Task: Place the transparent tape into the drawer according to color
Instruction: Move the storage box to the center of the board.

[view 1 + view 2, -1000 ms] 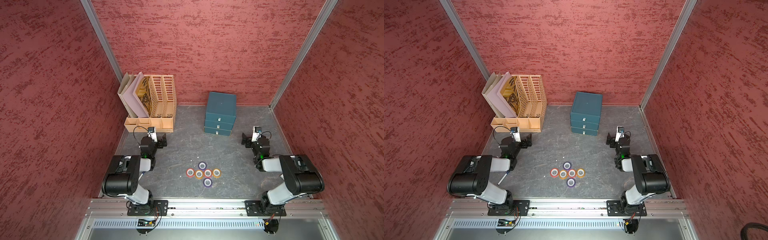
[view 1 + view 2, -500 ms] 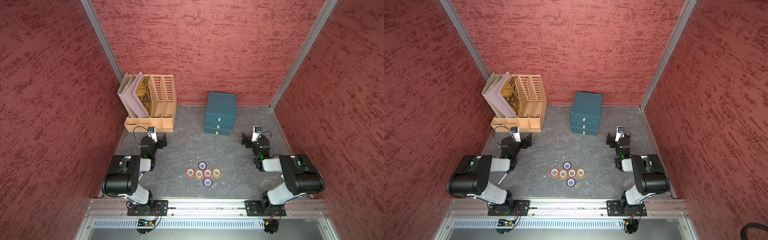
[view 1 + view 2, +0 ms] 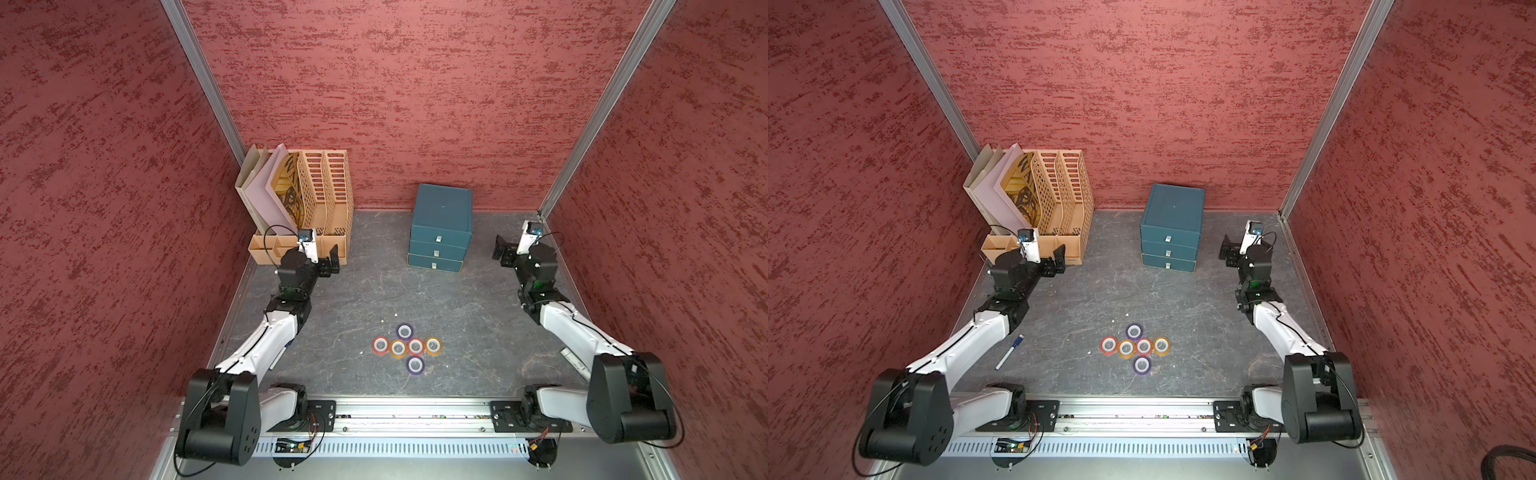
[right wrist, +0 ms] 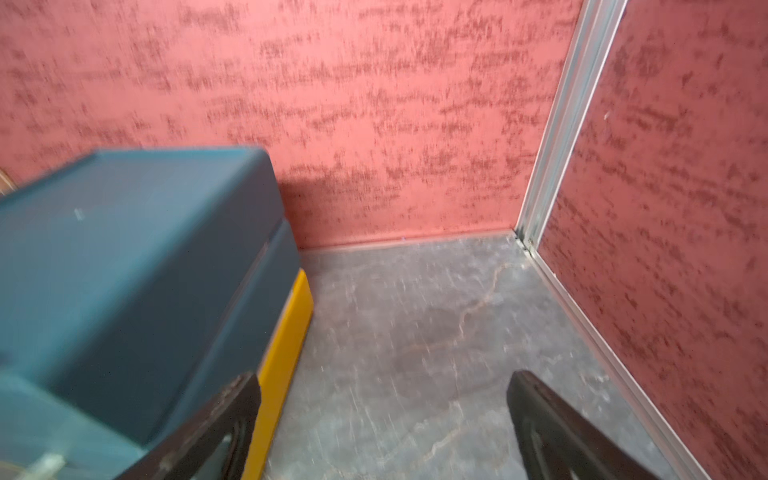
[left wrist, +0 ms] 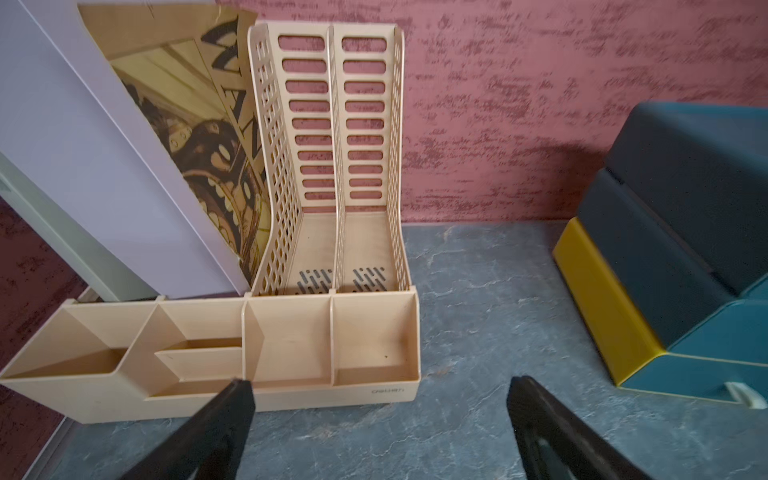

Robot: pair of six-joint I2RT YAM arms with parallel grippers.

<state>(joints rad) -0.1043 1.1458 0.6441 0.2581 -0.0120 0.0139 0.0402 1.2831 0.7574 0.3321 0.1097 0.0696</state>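
Several small rolls of transparent tape lie flat in a tight cluster near the table's front: two purple [image 3: 404,331] [image 3: 414,365], two red [image 3: 380,345] [image 3: 416,346], two orange-yellow [image 3: 398,348] [image 3: 433,345]. The teal three-drawer unit [image 3: 440,232] stands at the back with all drawers closed; its lowest section has a yellow side [image 5: 598,299]. My left gripper [image 3: 330,261] hovers open and empty beside the beige organizer, well left of the drawers. My right gripper [image 3: 500,251] is open and empty just right of the drawer unit [image 4: 124,270]. Both are far from the tape.
A beige file organizer [image 3: 316,208] with folders and front trays [image 5: 291,345] fills the back-left corner. A pen [image 3: 1009,352] lies by the left arm, a white marker [image 3: 575,361] by the right arm. Red walls enclose three sides; a metal rail [image 3: 415,415] runs along the front.
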